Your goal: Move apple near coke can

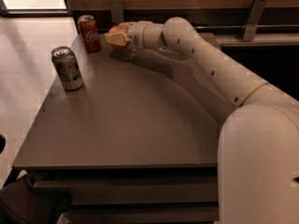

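The red coke can (89, 33) stands upright at the far left corner of the dark table (126, 125). My gripper (117, 35) reaches across the far edge of the table and is shut on the apple (122, 28), of which only a red-orange sliver shows behind the pale fingers. The apple is held just right of the coke can, low over the table, with a small gap between them.
A silver-grey can (67, 68) with dark markings stands upright near the table's left edge, in front of the coke can. My white arm (210, 69) spans the right side of the table. A wooden wall panel runs behind the far edge.
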Robot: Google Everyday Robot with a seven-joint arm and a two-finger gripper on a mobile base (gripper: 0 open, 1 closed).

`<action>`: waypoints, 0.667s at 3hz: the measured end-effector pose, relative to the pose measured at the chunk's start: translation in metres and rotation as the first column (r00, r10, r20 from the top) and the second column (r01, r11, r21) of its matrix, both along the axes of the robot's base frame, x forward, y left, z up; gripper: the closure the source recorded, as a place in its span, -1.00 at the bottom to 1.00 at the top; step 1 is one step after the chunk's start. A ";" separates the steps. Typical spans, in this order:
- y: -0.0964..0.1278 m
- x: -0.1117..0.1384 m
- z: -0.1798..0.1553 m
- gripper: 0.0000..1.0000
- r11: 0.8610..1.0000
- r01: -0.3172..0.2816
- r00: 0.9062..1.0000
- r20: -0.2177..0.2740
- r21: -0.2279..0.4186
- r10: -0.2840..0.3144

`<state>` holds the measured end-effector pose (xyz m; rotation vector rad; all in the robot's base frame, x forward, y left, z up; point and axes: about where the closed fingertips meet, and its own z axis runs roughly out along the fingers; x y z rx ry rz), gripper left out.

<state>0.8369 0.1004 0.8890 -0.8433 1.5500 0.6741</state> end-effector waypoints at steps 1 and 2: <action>0.021 -0.005 -0.009 1.00 0.999 -0.021 1.000 0.013 -0.037 0.021; 0.032 -0.005 -0.016 1.00 0.995 -0.035 0.999 0.008 -0.089 0.035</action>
